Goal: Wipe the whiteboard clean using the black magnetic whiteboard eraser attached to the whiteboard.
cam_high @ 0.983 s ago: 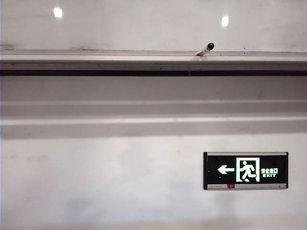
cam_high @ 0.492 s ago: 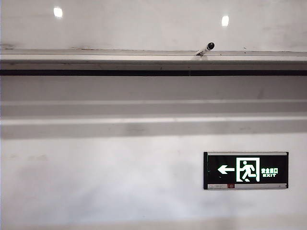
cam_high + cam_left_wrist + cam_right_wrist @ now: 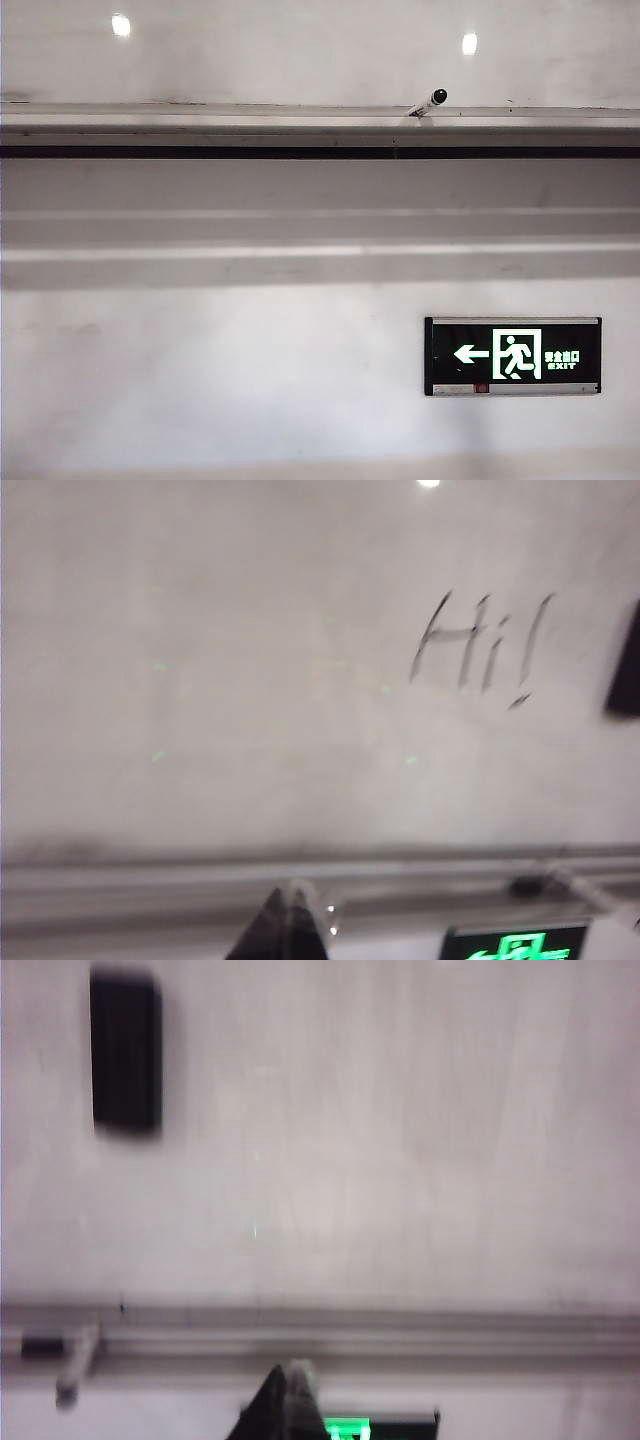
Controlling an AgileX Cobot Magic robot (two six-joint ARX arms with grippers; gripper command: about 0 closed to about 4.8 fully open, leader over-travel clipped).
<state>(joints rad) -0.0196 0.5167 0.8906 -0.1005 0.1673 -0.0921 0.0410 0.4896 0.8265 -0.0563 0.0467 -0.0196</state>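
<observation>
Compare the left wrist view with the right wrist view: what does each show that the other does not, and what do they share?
Only the left wrist view shows the handwritten "Hi!" on the whiteboard and the left hand, shut. Only the right wrist view shows the whole black eraser stuck on the board and the right hand, shut; the left view catches just its edge. Both show the silver ledge, the marker lying on it and the green exit sign below.

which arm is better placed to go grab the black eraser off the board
Probably the right. Its wrist view shows the whole black eraser stuck on the whiteboard ahead of the shut right gripper. The left gripper, also shut, catches only the eraser's edge, beyond the "Hi!" writing.
</observation>
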